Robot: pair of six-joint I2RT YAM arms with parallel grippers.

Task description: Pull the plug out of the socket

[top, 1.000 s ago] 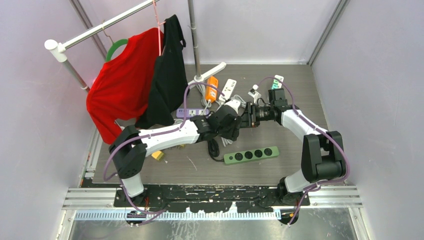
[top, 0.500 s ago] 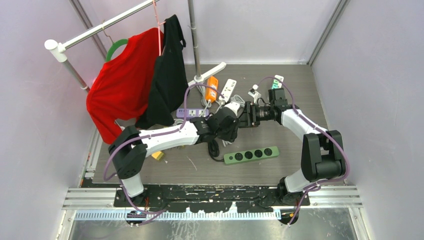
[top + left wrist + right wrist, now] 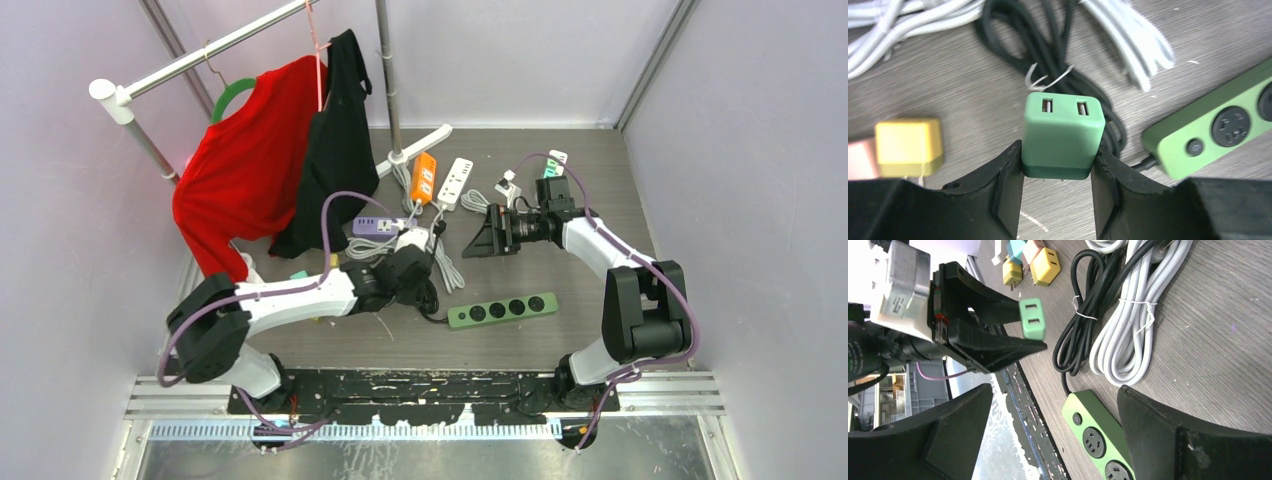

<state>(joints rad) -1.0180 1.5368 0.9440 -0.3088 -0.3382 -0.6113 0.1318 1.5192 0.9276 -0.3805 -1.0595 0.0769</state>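
Left gripper (image 3: 1058, 156): clamped on green plug (image 3: 1063, 127), held clear of socket strip (image 3: 1208, 130); strip lies apart, rightward, toward table's near edge. Right gripper (image 3: 1054, 390): spread wide, empty.

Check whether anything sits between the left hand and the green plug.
Nothing visible does. The left hand clamps the green plug directly between its fingers, held clear of the coiled black cable on the table. The right hand stands open, apart from it.
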